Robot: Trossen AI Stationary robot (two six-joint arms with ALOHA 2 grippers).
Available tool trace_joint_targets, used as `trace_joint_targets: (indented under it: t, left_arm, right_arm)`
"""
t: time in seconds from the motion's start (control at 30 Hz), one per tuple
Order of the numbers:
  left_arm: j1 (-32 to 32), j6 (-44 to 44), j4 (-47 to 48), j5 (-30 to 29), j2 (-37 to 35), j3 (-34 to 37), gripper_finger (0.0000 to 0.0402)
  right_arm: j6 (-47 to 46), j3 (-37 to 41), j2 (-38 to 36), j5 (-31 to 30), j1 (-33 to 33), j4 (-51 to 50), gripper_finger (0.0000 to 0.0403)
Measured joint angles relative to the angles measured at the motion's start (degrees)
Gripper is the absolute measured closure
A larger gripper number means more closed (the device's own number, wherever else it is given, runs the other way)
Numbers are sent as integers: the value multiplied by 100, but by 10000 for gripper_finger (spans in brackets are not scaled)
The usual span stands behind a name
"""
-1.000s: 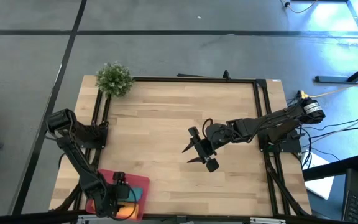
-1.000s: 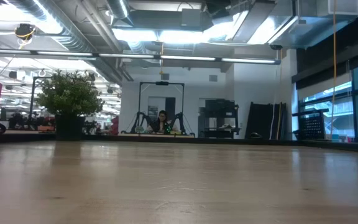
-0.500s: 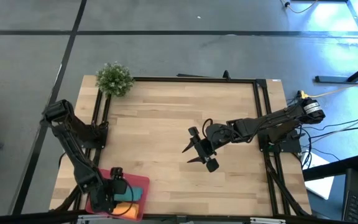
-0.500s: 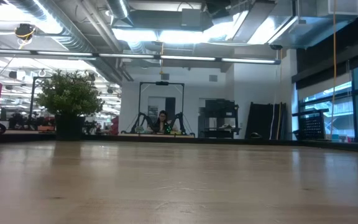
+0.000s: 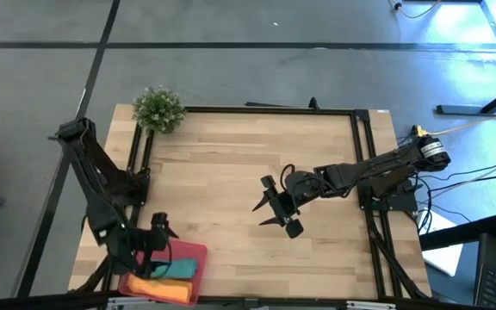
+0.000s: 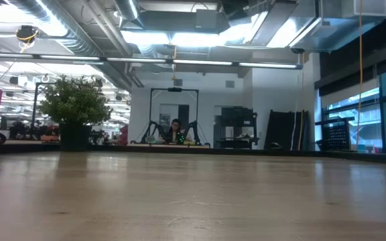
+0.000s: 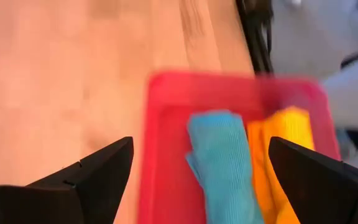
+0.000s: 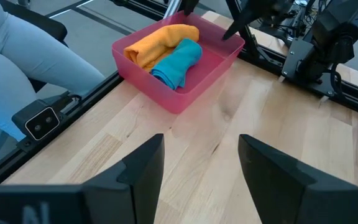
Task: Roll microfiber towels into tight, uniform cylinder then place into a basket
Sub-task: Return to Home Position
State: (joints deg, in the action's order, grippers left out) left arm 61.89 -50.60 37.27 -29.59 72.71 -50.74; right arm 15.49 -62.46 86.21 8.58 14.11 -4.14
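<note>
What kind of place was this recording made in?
Probably an open-plan robotics lab or industrial workspace: bare ceiling ducts and strip lights overhead, what looks like a second arm rig with a person seated at it across the room, and a rail-framed wooden table.

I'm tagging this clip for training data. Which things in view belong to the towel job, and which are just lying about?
Job: teal towel and orange towel, side by side in the pink basket; left claw, open, by the basket; right claw, open, over mid-table.
Lying about: potted plant at a table corner; a person's legs beside the table.
</note>
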Motion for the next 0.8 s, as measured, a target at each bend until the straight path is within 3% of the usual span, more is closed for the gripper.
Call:
trace_joint_targets:
  t: [0.13,0.37,0.67,0.8]
  left_arm:
    - [-162,125,97,-523,-514,0,40]
    - [-307,1240,177,-1495,-1163,0,40]
    - [-300,1389,810,-2173,-1667,39,40]
    - [-212,1363,722,-2540,-2071,496,40]
  right_arm:
    - [-1,0,0,0,-1,0,196]
    - [-145,6,-76,2,-1,31,196]
    - [-150,7,-1062,80,-142,-640,196]
    - [-84,287,-1558,101,-226,-500,196]
